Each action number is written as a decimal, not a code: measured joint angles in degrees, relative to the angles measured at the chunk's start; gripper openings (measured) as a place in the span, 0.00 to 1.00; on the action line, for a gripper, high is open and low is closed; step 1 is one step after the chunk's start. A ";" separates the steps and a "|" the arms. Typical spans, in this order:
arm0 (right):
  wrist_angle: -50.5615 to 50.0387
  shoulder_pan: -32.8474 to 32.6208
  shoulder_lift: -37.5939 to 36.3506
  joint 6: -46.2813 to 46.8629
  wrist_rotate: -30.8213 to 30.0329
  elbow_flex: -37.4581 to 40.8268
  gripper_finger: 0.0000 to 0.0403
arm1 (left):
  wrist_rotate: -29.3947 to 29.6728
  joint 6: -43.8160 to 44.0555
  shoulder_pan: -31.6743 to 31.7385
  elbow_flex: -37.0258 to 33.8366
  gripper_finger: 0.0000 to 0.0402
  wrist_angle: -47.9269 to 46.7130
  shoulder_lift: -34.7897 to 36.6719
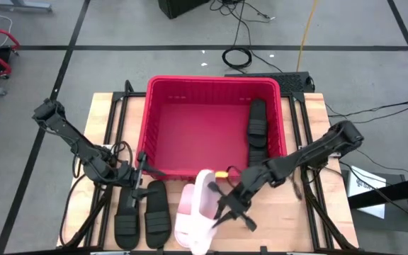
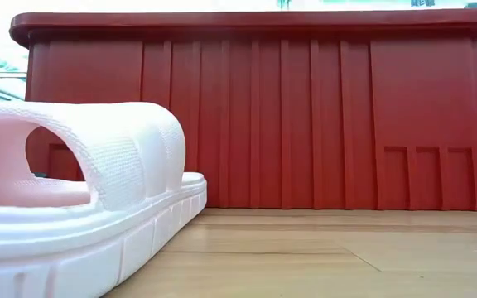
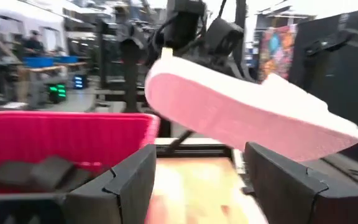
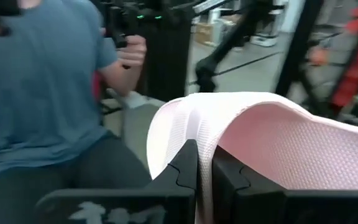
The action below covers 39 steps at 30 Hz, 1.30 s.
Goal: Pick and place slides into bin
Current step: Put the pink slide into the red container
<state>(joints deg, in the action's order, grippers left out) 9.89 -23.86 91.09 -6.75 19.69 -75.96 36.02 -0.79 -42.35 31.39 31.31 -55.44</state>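
Slides: I've got one white slide (image 1: 202, 198) pinched by its strap in the right gripper (image 1: 222, 203), lifted just outside the bin's (image 1: 214, 83) near wall. Next: carry over the rim, release. Left gripper (image 1: 139, 173) idle, jaws wide, near the black pair (image 1: 142, 212).

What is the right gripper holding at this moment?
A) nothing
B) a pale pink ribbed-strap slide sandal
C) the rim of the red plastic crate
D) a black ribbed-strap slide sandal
B: the right gripper is shut on the strap of the pale pink ribbed-strap slide sandal, lifted near the crate.
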 joint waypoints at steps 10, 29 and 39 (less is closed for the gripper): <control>-15.13 7.38 -12.35 -3.36 -4.77 -0.02 0.02 | 3.56 -3.80 4.06 -0.01 0.62 1.46 1.31; -27.97 36.63 -21.13 -4.26 9.55 -0.04 0.02 | -8.99 -4.49 24.04 -0.01 0.62 -9.35 14.35; -36.85 52.07 -20.65 -6.46 20.97 -0.04 0.01 | -18.93 -4.63 37.09 -0.01 0.62 -9.18 16.38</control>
<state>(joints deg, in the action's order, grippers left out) -26.96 28.21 70.44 -13.21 40.66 -76.01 17.10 -5.41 -5.26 31.38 22.13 -39.06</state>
